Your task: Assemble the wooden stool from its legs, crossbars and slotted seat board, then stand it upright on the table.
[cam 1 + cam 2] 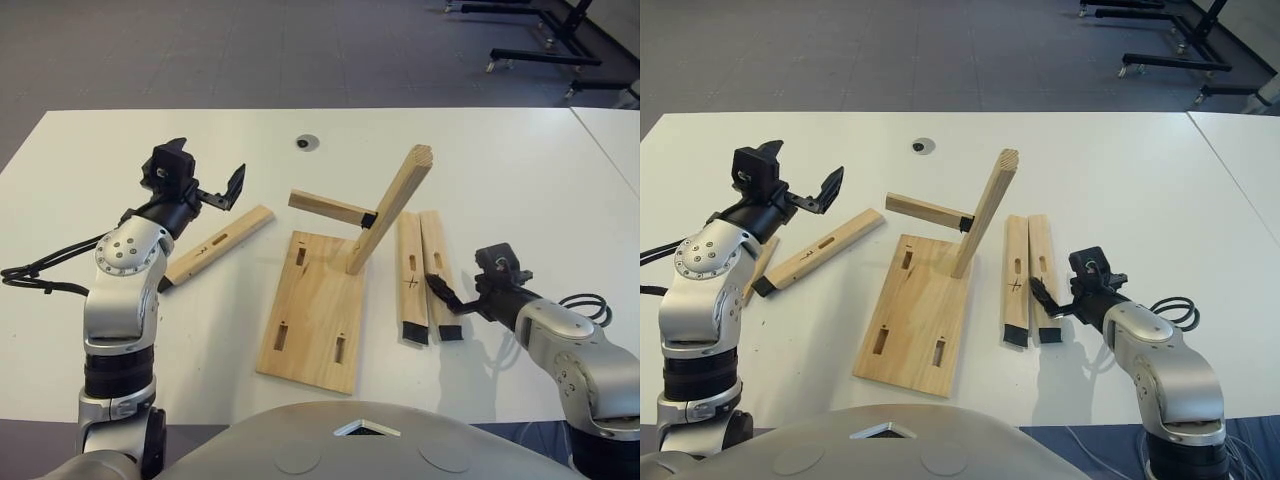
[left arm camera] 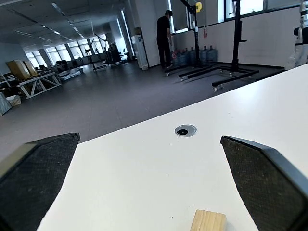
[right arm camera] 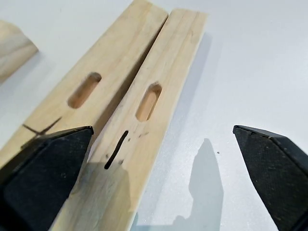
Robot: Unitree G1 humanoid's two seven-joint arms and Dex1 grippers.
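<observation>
The slotted seat board (image 1: 315, 310) lies flat at the table's middle. One leg (image 1: 392, 208) stands tilted in its far right slot, with a crossbar (image 1: 330, 207) sticking out of it to the left. Two more legs (image 1: 410, 275) (image 1: 438, 268) lie side by side to the right of the board. A fourth leg (image 1: 220, 243) lies on the left. My left gripper (image 1: 205, 183) is open and raised over that leg's far end (image 2: 208, 221). My right gripper (image 1: 452, 300) is open low at the middle of the paired legs, over the right-hand one (image 3: 149, 101).
A round cable hole (image 1: 307, 142) sits in the table's far middle. A second table (image 1: 612, 135) adjoins on the right. A cable (image 1: 590, 305) loops beside my right arm. Wheeled frames (image 1: 545, 50) stand on the floor beyond.
</observation>
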